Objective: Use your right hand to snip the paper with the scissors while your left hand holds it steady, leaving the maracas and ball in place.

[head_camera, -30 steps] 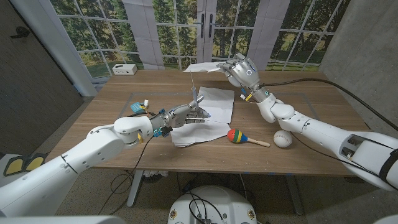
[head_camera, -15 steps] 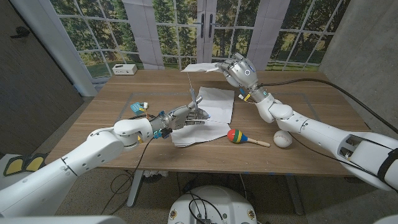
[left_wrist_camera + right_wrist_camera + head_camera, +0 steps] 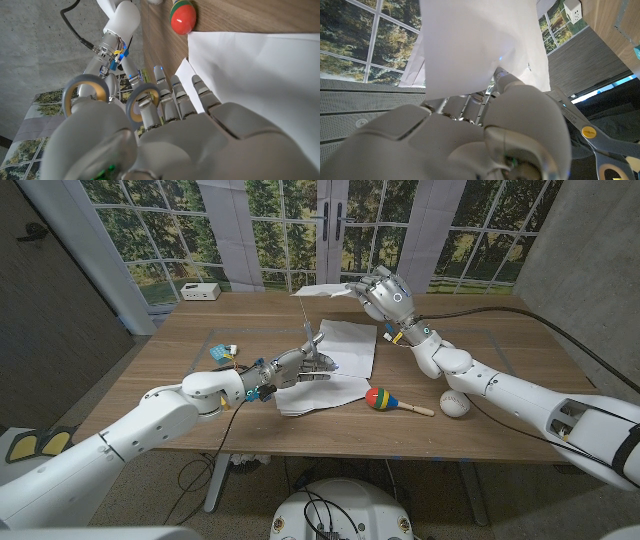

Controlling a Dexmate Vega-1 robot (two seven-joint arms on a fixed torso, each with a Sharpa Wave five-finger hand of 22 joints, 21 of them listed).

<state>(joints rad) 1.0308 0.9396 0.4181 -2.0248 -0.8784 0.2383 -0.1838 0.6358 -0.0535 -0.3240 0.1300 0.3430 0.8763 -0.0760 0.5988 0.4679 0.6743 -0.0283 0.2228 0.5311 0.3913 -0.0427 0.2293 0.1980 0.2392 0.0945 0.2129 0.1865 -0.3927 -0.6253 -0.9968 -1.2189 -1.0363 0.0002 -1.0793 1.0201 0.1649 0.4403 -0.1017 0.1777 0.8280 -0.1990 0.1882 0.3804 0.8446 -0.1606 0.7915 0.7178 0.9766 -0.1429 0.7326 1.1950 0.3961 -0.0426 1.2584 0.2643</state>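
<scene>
Two hands, left hand point(image 3: 300, 363) gripping scissors point(image 3: 312, 330), right hand point(image 3: 385, 295) holding paper point(image 3: 322, 289)

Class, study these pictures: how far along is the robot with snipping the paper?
Done: both items are picked up, though with the roles swapped. The right hand holds a sheet raised over the table's far side, and the left hand grips the scissors, blades pointing up. In hand: holding blades and sheet still. Left: the snip; no cut shows. Maraca and ball lie undisturbed.
</scene>
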